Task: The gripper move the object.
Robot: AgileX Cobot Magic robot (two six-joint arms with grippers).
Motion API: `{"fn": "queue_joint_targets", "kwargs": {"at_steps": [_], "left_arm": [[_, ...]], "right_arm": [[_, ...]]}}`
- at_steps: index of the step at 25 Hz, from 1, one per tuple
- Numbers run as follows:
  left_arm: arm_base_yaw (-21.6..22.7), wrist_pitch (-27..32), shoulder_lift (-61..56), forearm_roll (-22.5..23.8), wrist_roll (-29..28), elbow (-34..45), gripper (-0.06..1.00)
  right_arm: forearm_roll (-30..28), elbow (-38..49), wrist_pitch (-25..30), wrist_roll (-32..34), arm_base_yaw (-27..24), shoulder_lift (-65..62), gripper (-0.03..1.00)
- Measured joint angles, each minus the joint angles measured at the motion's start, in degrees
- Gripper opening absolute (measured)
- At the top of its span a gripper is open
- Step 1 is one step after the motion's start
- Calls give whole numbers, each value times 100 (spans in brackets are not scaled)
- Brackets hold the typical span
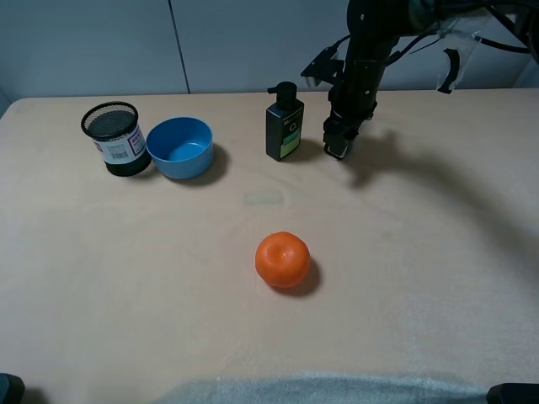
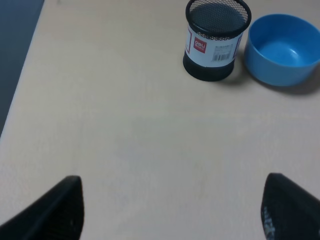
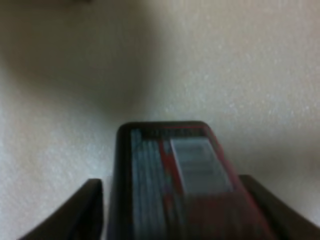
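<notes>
My right gripper (image 1: pixel 337 148) hangs down to the table at the back, just right of the pump bottle. In the right wrist view it (image 3: pixel 175 205) is shut on the small black bottle (image 3: pixel 170 165), whose white-and-red label shows blurred between the dark fingers (image 3: pixel 90 210). In the exterior view the arm hides this bottle. My left gripper (image 2: pixel 170 210) is open and empty, its fingertips (image 2: pixel 60 205) wide apart above bare table, short of the mesh cup.
A taller black pump bottle with a green label (image 1: pixel 285 124) stands right beside the right gripper. A blue bowl (image 1: pixel 179 147) and a black mesh pen cup (image 1: pixel 114 137) stand at the back left. An orange (image 1: pixel 283 259) lies mid-table.
</notes>
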Motion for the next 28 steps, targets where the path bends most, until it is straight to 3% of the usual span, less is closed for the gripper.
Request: {"fn": "queue_joint_targets", "kwargs": {"at_steps": [8, 28], "left_arm": [[0, 0, 0, 0, 0, 0, 79], [0, 0, 0, 0, 0, 0, 79]], "right_arm": [[0, 0, -46, -11, 0, 0, 67], [0, 0, -79, 13, 0, -251, 69]]}}
